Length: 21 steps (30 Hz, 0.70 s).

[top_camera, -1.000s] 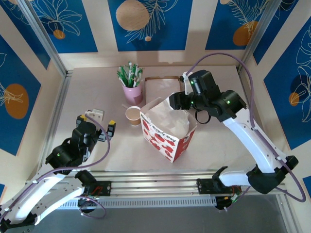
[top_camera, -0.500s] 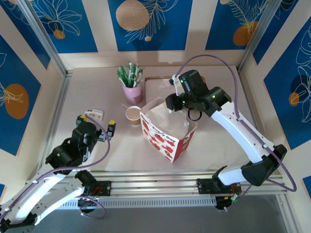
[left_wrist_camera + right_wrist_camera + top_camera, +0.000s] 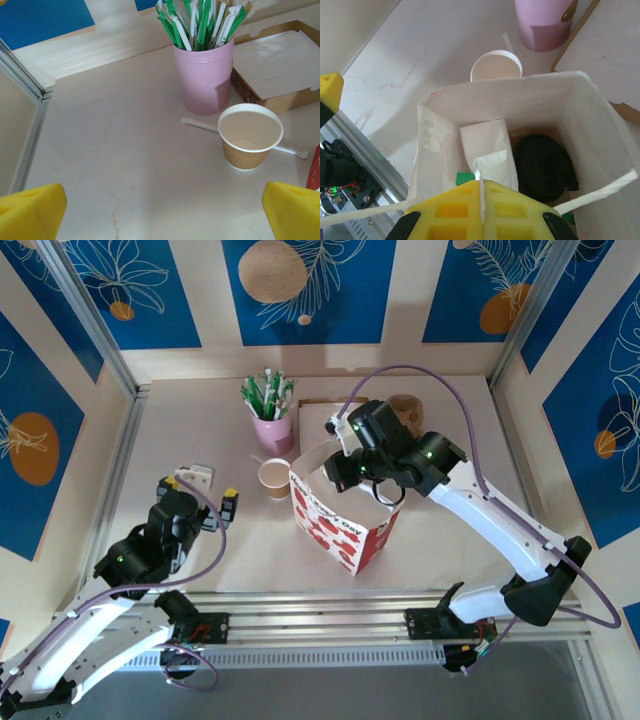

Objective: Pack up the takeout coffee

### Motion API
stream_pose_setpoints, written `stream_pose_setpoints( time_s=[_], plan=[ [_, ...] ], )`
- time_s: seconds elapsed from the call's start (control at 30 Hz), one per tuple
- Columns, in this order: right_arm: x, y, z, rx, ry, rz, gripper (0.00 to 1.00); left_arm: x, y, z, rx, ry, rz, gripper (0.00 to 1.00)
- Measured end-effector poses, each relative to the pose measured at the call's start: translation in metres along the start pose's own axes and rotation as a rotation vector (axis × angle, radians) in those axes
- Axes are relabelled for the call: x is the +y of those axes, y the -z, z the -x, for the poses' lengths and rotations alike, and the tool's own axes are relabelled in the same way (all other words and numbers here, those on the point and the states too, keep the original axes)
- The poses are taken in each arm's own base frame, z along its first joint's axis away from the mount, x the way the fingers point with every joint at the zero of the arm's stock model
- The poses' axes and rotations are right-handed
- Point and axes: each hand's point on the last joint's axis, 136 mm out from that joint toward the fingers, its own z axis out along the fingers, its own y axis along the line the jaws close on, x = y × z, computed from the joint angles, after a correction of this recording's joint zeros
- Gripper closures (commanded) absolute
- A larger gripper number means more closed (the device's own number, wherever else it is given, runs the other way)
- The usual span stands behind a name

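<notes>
The kraft paper cup [image 3: 273, 477] stands upright and unlidded on the table, left of the red-and-white paper bag [image 3: 340, 525]; the left wrist view shows its pale inside [image 3: 250, 135]. A flat black lid [image 3: 542, 165] lies on the bag's bottom. My right gripper [image 3: 338, 465] hangs over the bag's open mouth, its yellow fingers [image 3: 455, 205] shut on a thin white napkin [image 3: 495, 160] that reaches down into the bag. My left gripper [image 3: 200, 502] hangs high above the table left of the cup, open, with nothing between its yellow fingertips [image 3: 30, 210].
A pink cup of green-and-white sticks [image 3: 272, 425] stands just behind the paper cup. A shallow box of white napkins [image 3: 320, 418] lies behind the bag, a brown round piece [image 3: 405, 408] beyond it. One wrapped stick [image 3: 200, 125] lies by the cup. A small white camera mount sits on my left gripper.
My right gripper has moved left and down over the bag's mouth, closing on the napkin in the bag. The brown piece behind it is now uncovered. The left arm has not moved.
</notes>
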Motion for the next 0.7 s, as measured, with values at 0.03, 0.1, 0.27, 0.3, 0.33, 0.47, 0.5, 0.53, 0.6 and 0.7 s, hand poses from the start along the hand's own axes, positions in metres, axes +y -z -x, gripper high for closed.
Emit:
stream_pose_setpoints(
  time_s=[0.03,0.1,0.27,0.3,0.33,0.47,0.5,0.53,0.6,0.7],
  plan=[
    [-0.002,-0.004,-0.004,0.011,-0.005,-0.007,1.0,0.0,0.0,0.0,0.0,0.0,0.0,0.0],
    [-0.01,-0.015,-0.017,0.045,-0.019,-0.026,1.0,0.0,0.0,0.0,0.0,0.0,0.0,0.0],
    [-0.02,-0.039,-0.039,0.115,-0.036,-0.062,1.0,0.0,0.0,0.0,0.001,-0.001,0.0,0.0],
    [-0.021,-0.044,-0.041,0.124,-0.037,-0.065,1.0,0.0,0.0,0.0,0.001,-0.001,0.0,0.0],
    [-0.02,-0.047,-0.044,0.133,-0.037,-0.065,1.0,0.0,0.0,0.0,0.001,-0.001,0.0,0.0],
    [-0.015,-0.05,-0.046,0.14,-0.029,-0.064,0.86,0.0,0.0,0.0,0.001,-0.001,0.0,0.0],
    [-0.014,-0.048,-0.044,0.135,-0.026,-0.062,0.79,0.0,0.0,0.0,0.001,0.0,0.0,0.0],
    [-0.012,-0.046,-0.041,0.127,-0.022,-0.059,0.7,0.0,0.0,0.0,0.001,-0.001,0.0,0.0],
    [-0.007,-0.038,-0.032,0.106,-0.021,-0.048,0.52,0.0,0.0,0.0,0.001,-0.001,0.0,0.0],
    [0.002,-0.018,-0.009,0.056,-0.005,-0.029,0.41,0.0,0.0,0.0,0.002,-0.001,0.0,0.0]
  ],
)
